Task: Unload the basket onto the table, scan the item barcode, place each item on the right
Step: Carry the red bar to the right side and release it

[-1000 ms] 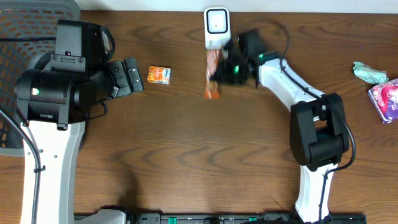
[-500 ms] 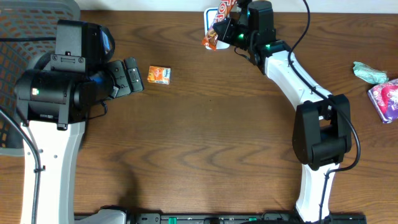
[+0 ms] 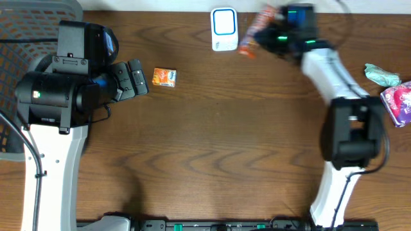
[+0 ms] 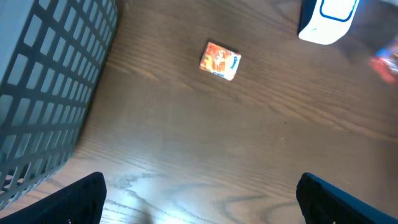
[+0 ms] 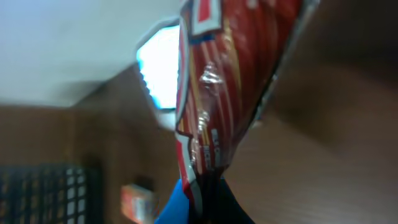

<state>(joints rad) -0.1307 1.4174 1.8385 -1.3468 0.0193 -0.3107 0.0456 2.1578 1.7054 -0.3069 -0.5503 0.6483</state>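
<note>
My right gripper [image 3: 275, 35] is working close against the far edge of the table [image 3: 212, 154], so there is little room behind it. The open wood lies toward me and across the middle. The jaws are fully closed on the snack packet [image 3: 252, 29], pinching its lower end. In the wrist view the red packet [image 5: 230, 81] fills the frame above the fingertips, standing up and tilted. From above it is blurred, held off the surface just to the right of the white scanner [image 3: 223, 29] and not touching it as far as I can tell. The right arm reaches from its base at the near edge straight up the right side, with the forearm angled left and the wrist turned toward the scanner.

Further out, a small orange box [image 3: 164, 77] lies flat on the wood, left of the scanner. My left gripper [image 3: 142, 78] hangs high above the table with jaws spread wide and nothing between them. The left arm is folded in compactly, next to the grey basket [image 3: 26, 25] at the left corner. At the right edge lie a green wrapper [image 3: 383, 75] and a pink packet [image 3: 398, 102], close to the right arm.
</note>
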